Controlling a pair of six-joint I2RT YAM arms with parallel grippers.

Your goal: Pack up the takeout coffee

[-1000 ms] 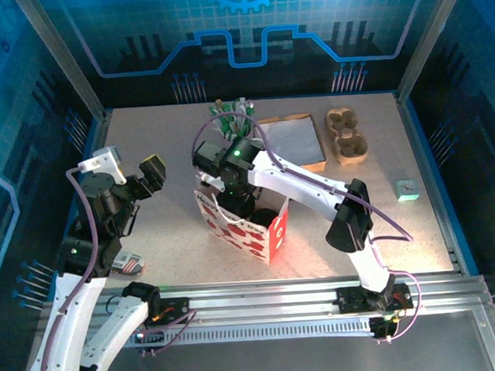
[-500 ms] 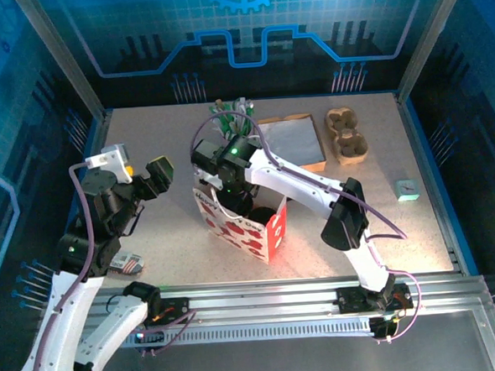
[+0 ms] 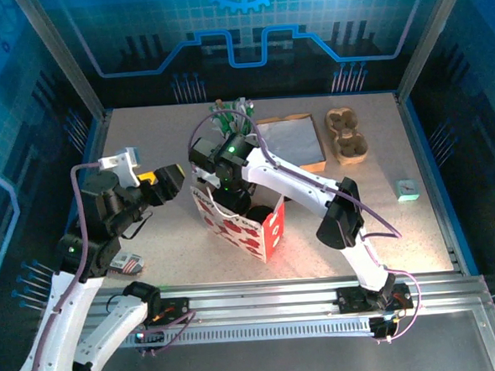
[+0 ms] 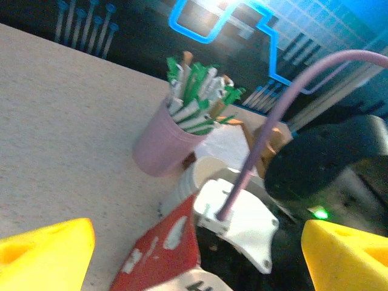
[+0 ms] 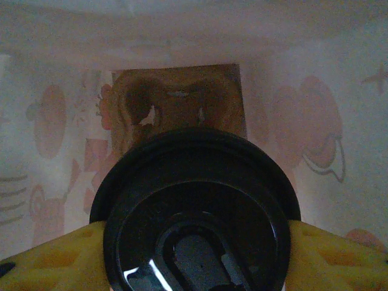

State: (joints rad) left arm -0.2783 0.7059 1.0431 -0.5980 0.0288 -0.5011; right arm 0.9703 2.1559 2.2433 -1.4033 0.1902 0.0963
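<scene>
In the right wrist view, the takeout coffee's round black lid (image 5: pixel 194 206) sits between my yellow fingers (image 5: pixel 48 260). My right gripper (image 5: pixel 197 254) is shut on the cup just under the lid, deep inside the red-and-white gift bag (image 3: pixel 249 234). The cup's white body is hidden below the lid. From above, the right gripper (image 3: pixel 236 199) reaches down into the bag's open top. My left gripper (image 3: pixel 173 180) hovers open just left of the bag. Its yellow fingers (image 4: pixel 42 254) frame the bag's red corner (image 4: pixel 160 254), apart from it.
A pink cup of green-white sticks (image 4: pixel 160 148) and a stack of white cups (image 4: pixel 191 182) stand right behind the bag. A grey-lined box (image 3: pixel 291 142), a brown cup carrier (image 3: pixel 348 135) and a small teal item (image 3: pixel 407 190) lie to the right. Brown cardboard (image 5: pixel 176 103) covers the bag's bottom.
My left gripper has swung right, closer to the bag's left side, and its jaws have narrowed slightly. The right arm has stayed in the bag, shifting a little left.
</scene>
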